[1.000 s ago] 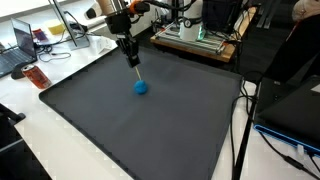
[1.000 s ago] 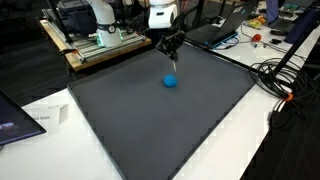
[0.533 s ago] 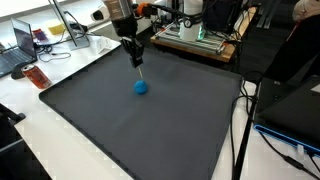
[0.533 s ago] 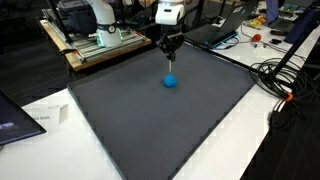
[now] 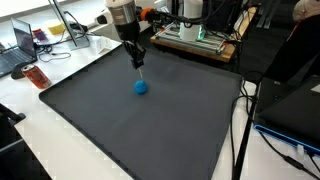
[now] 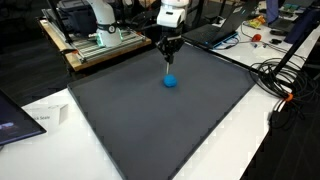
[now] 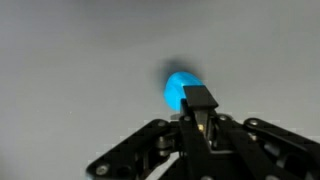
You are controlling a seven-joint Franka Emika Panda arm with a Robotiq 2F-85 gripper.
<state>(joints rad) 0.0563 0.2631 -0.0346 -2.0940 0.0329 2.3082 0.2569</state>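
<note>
Pincer (image 6: 168,60): closed, pointing straight down from a white arm (image 6: 172,14), hanging over the far part of the mat.
Blue ball (image 6: 171,81): small and round, lying on the mat right beneath the pincer's tips; a thin pale sliver shows between them, too fine to make out.
Dark mat (image 6: 150,125): large, set at an angle, covering most of the bench.
Bench (image 6: 232,150): white, showing around the mat's edges.
Monitor (image 6: 12,122): at the near corner, off the mat, with a white paper slip (image 6: 55,113) just beside it.
Cables (image 6: 285,85): black tangle beyond the mat's edge.
Equipment rack (image 6: 95,40): wooden-framed, behind the mat.
</note>
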